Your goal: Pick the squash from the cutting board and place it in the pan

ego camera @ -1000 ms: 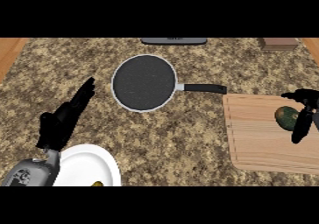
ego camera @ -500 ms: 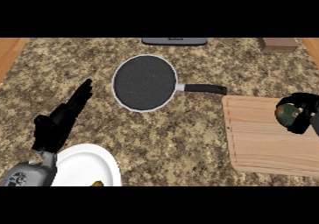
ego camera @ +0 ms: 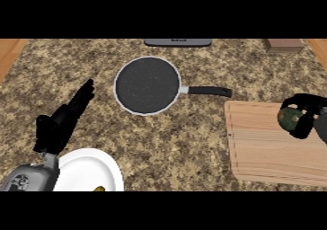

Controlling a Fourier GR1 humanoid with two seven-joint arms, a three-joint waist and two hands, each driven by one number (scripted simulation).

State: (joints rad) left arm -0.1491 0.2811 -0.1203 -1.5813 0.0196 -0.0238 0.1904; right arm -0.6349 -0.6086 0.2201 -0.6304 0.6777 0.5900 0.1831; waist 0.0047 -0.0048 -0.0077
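Squash point(ego camera: 289, 118) is inside the right hand point(ego camera: 312, 107), whose fingers point(ego camera: 301, 133) and thumb curl round it, so only a dark green patch shows between them. It hangs over the far part of the cutting board point(ego camera: 266, 152). Whether it is clear of the wood or touching it cannot be told from this steep angle. So much of it is covered that its long axis is hard to read; the visible part looks a little taller than wide.

From the closed fingers the pan point(ego camera: 146, 85) lies to their left and somewhat farther from the robot, well apart across bare counter point(ego camera: 192, 134). Its handle point(ego camera: 207, 90) points back toward the fingers, and its tip is the part of the pan nearest them. The carry is therefore a leftward, slightly forward sweep. I judge the hand should pass over the handle and release only once the squash is above the round dark base.

The left hand point(ego camera: 60, 123) rests with fingers straight and holding nothing, on the pan's other side near a white plate point(ego camera: 93, 170). It is nearer the pan, but the right hand has the squash, so the move falls to the right.
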